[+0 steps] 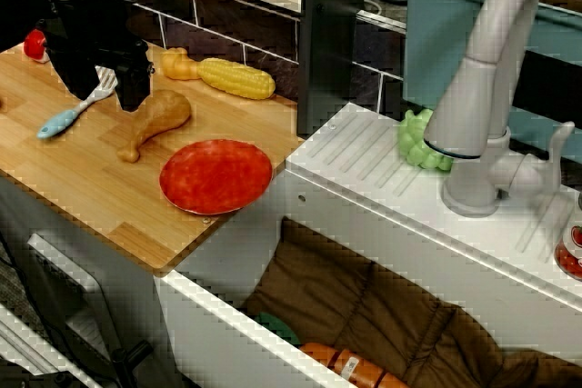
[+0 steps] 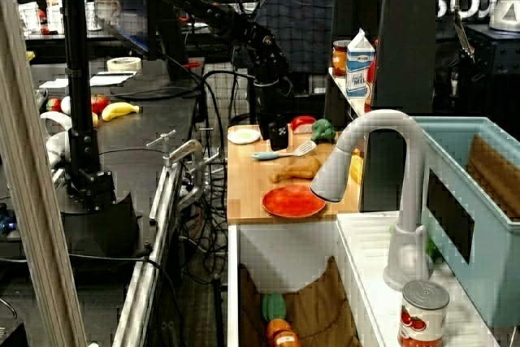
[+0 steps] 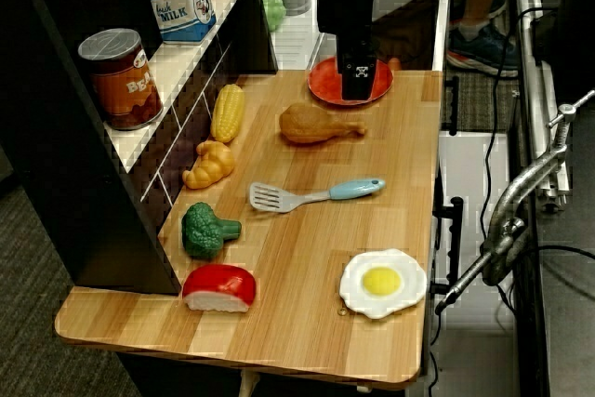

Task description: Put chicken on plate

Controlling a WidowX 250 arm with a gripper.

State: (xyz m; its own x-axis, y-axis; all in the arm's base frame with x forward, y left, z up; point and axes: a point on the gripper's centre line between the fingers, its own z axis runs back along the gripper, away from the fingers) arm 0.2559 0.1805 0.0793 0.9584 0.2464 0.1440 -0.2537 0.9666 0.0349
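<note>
The chicken (image 1: 155,120) is a tan-brown drumstick lying on the wooden counter, its bone stub pointing towards the front edge. It also shows in the side view (image 2: 296,171) and the end view (image 3: 316,124). The red-orange plate (image 1: 216,175) lies flat and bare just right of it, near the counter's corner, and shows in the other views too (image 2: 293,201) (image 3: 325,88). My black gripper (image 1: 105,97) hangs above the chicken's thin bone end, not touching it. Its jaws stand apart and hold nothing. It also shows in the other views (image 2: 279,137) (image 3: 358,81).
A blue-handled spatula (image 1: 77,108) lies left of the chicken. A corn cob (image 1: 236,77) and a small orange-yellow piece (image 1: 179,64) lie along the back wall. Broccoli (image 3: 206,230), a red-and-white piece (image 3: 219,287) and a fried egg (image 3: 382,281) sit at the far end. The sink (image 1: 364,188) adjoins the plate's side.
</note>
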